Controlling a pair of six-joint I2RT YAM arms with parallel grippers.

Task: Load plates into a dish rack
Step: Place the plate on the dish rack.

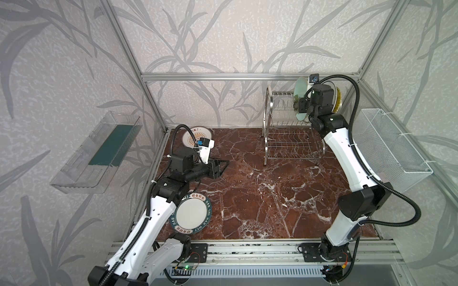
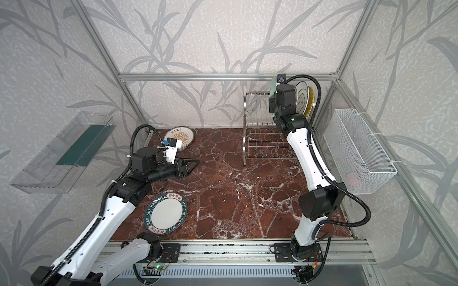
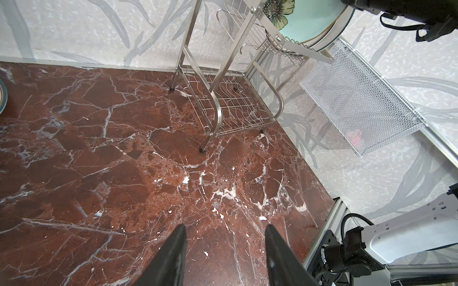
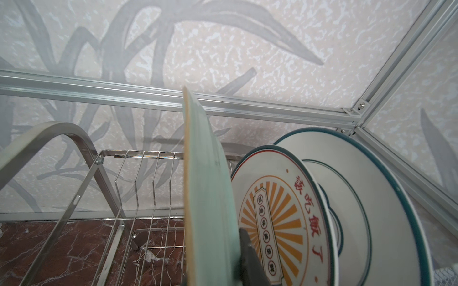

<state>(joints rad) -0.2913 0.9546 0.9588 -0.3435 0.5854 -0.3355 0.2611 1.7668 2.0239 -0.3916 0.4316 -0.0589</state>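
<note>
My right gripper [image 1: 303, 104] is shut on a pale green plate [image 4: 210, 198] and holds it upright on edge over the upper tier of the dish rack [image 1: 290, 146]. Just behind it in the rack stand a sunburst plate [image 4: 277, 210], a white teal-rimmed plate [image 4: 371, 185] and a yellow plate [image 1: 337, 101]. A second sunburst plate [image 1: 197, 138] lies flat at the table's far left. A teal-lettered plate [image 1: 192, 213] lies near the front left, partly under my left arm. My left gripper [image 3: 225, 229] hovers open and empty over the bare table.
A white mesh basket [image 1: 394, 148] hangs on the right wall, close to my right arm. A clear plastic tray [image 1: 99, 153] hangs on the left wall. The rack's lower tier [image 3: 235, 106] holds nothing. Aluminium frame rails border the marble table [image 1: 272, 198].
</note>
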